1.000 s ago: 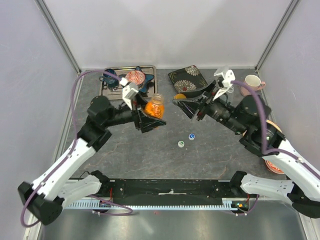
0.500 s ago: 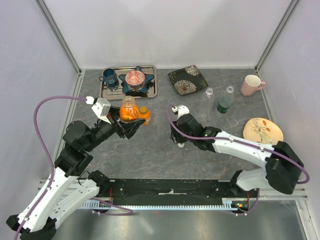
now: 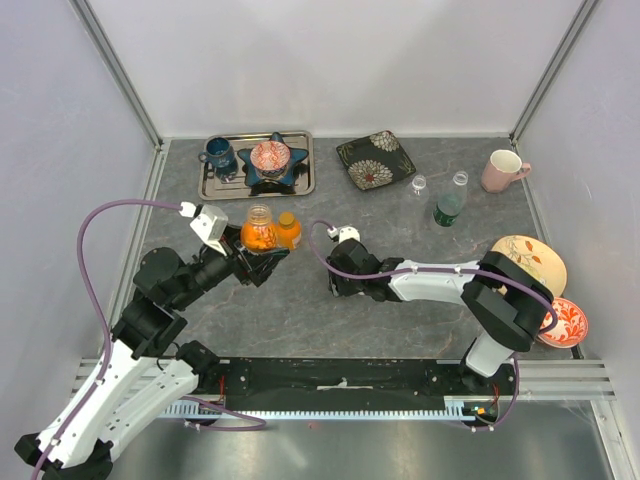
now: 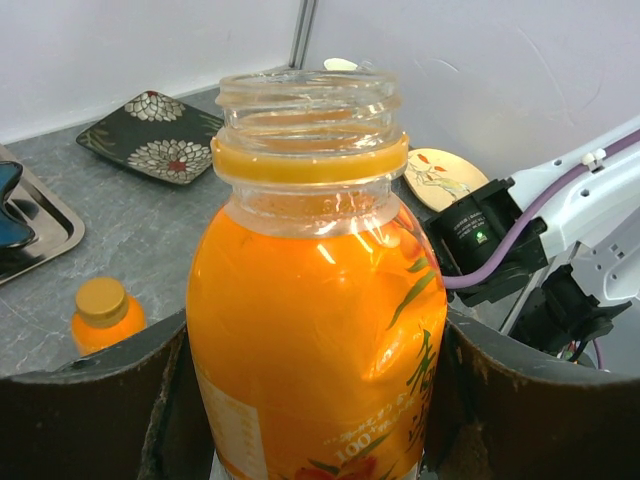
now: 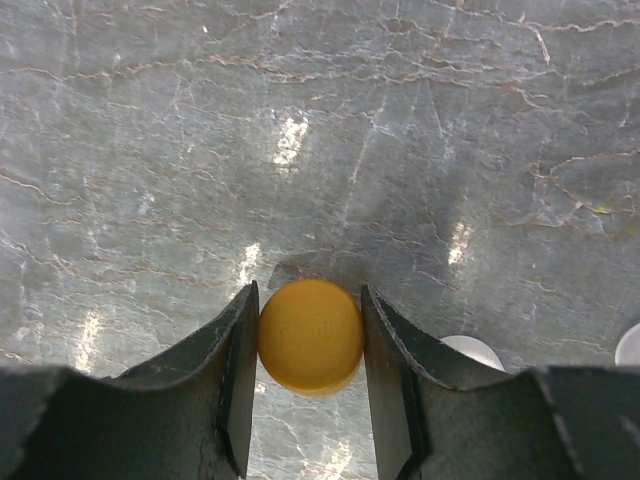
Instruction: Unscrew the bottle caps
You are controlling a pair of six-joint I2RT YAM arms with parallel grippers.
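Note:
My left gripper (image 3: 262,258) is shut on a large orange juice bottle (image 3: 258,232), held upright; its neck is open with no cap (image 4: 310,300). My right gripper (image 3: 338,283) is shut on the orange cap (image 5: 310,335), which sits between both fingers (image 5: 235,370) just above the grey table. A small orange bottle (image 3: 289,230) with its cap on stands right of the large one and also shows in the left wrist view (image 4: 105,315). A clear bottle (image 3: 419,186) and a green bottle (image 3: 450,205) stand at the back right.
Two white caps (image 5: 470,352) (image 5: 630,345) lie on the table beside my right gripper. A metal tray (image 3: 305,175) with a blue mug and a star dish is at the back left. A dark flowered plate (image 3: 375,160), a pink mug (image 3: 502,170) and plates (image 3: 530,258) are at the right.
My left gripper has carried the open bottle left and nearer. My right arm has come almost straight down to the table's middle with the orange cap.

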